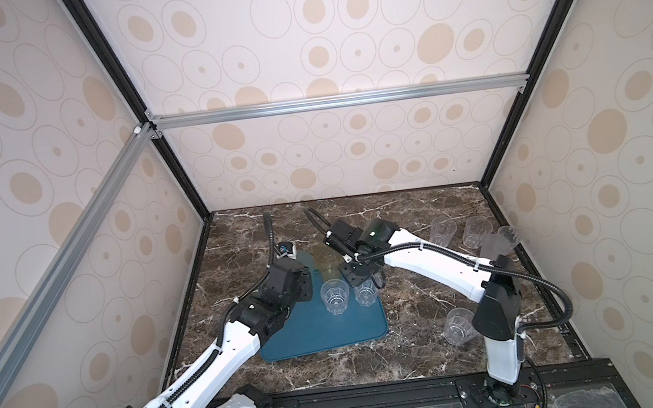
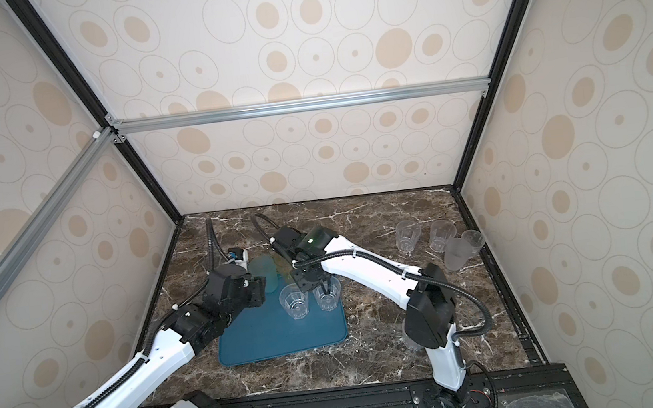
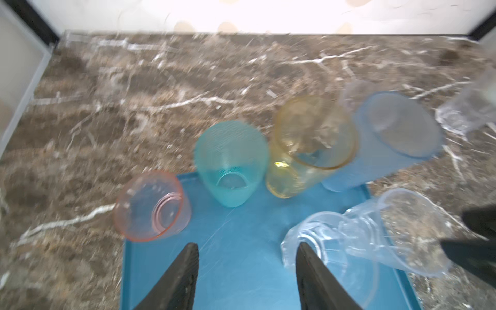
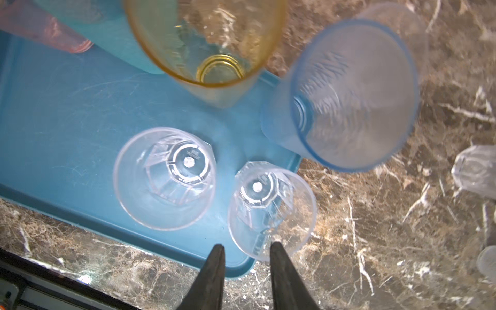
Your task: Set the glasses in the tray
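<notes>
black left claw (image 3: 247, 245): half open, empty | right claw (image 4: 247, 244): slightly open, astride clear glass (image 4: 271, 209) rim

A blue tray (image 1: 323, 333) lies flat on the marble table (image 1: 412, 312), left of centre. Two clear glasses stand upright, side by side, on the tray's far half: the left clear glass (image 1: 334, 297) and the right clear glass (image 1: 364, 296). A yellow glass (image 1: 328, 265) stands just behind them. The right gripper (image 1: 369, 281) hangs over the right clear glass; contact cannot be determined. The left arm (image 1: 288, 284) covers the tray's left edge. Off the tray, a group of four glasses (image 1: 476, 232) stands at the table's far right. A single glass (image 1: 458, 326) stands beside the right arm (image 1: 427, 260).
</notes>
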